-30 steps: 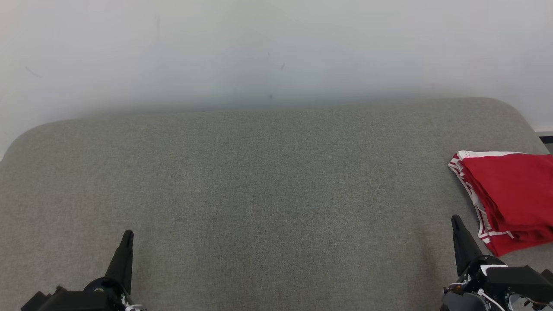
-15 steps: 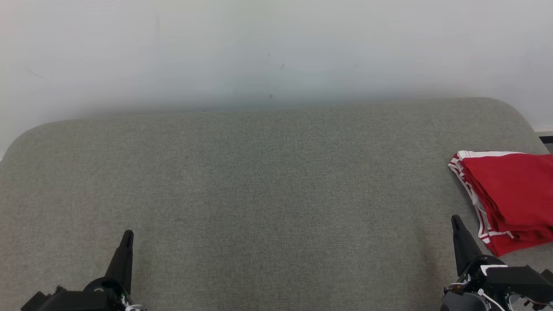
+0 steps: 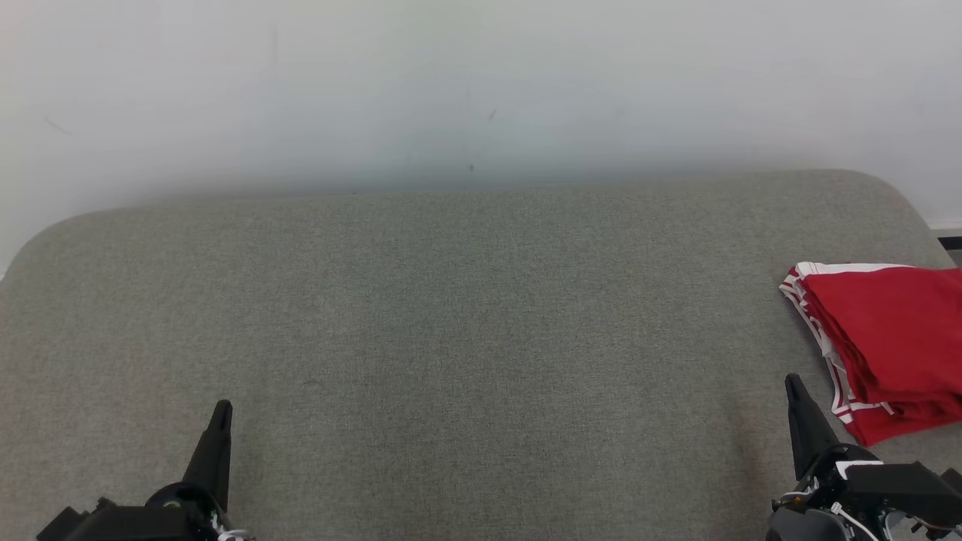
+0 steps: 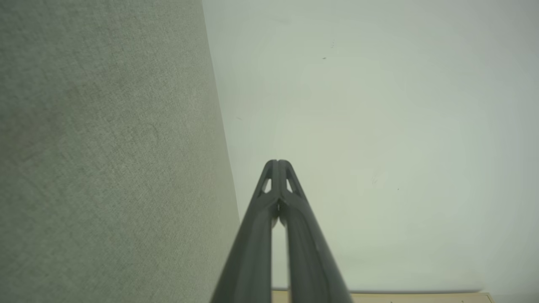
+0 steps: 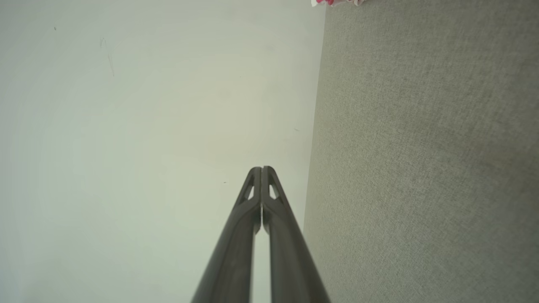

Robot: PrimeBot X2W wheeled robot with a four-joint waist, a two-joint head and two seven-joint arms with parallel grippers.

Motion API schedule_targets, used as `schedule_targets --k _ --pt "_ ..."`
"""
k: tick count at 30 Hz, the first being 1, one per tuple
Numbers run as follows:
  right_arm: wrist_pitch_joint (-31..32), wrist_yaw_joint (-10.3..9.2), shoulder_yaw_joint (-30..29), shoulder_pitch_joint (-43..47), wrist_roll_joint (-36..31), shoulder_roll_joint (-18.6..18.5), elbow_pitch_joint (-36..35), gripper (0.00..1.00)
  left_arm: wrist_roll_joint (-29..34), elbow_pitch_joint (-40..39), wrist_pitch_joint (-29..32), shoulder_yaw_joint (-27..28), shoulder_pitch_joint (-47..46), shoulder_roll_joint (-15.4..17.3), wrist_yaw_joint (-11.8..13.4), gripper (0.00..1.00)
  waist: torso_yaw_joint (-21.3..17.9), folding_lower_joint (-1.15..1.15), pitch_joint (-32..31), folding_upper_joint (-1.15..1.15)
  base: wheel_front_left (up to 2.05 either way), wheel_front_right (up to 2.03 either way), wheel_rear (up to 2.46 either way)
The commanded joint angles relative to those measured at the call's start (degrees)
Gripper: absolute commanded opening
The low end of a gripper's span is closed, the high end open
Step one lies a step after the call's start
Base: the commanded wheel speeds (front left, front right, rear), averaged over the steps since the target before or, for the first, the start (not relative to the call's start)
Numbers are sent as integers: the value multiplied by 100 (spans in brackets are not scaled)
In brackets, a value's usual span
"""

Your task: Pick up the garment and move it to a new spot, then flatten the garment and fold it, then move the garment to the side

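At the bottom left of the head view, the left gripper (image 3: 221,412) points up the frame over the grey surface (image 3: 466,315), fingers clenched tip to tip, gripping nothing. The left wrist view shows the same: both fingers (image 4: 263,210) meet at the tips, with small slots of wall showing through below them. At the bottom right, the right gripper (image 3: 791,383) is also clamped together with nothing in it. In the right wrist view its fingers (image 5: 276,219) touch along the tips. Neither gripper touches the garment.

The garment (image 3: 894,330) is red with white trim and lies folded on the surface at the right edge, just beside the right gripper, apart from it.

The frame's right edge cuts the garment off, so its full outline can't be told. The bottom edge cuts off both gripper bodies. The right wrist view catches only a red-and-white sliver of the garment at its top edge. The fingertips hang above the surface. A pale wall (image 3: 481,90) stands behind the surface. The left wrist view has a beige strip (image 4: 379,297) at its bottom edge, too thin to make out. A dark bit (image 3: 950,242) at the head view's right edge is also unclear.
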Motion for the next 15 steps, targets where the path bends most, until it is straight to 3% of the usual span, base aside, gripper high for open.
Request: schedule_targets --k 1,15 --pt "14 -12 -7 -17 1 12 -12 0 -21 -19 23 18 -35 32 -19 0 0 0 0 0 0 0 0" --pt "14 -12 -6 -17 2 12 -12 0 -21 -19 23 18 -35 32 -19 0 0 0 0 0 0 0 0"
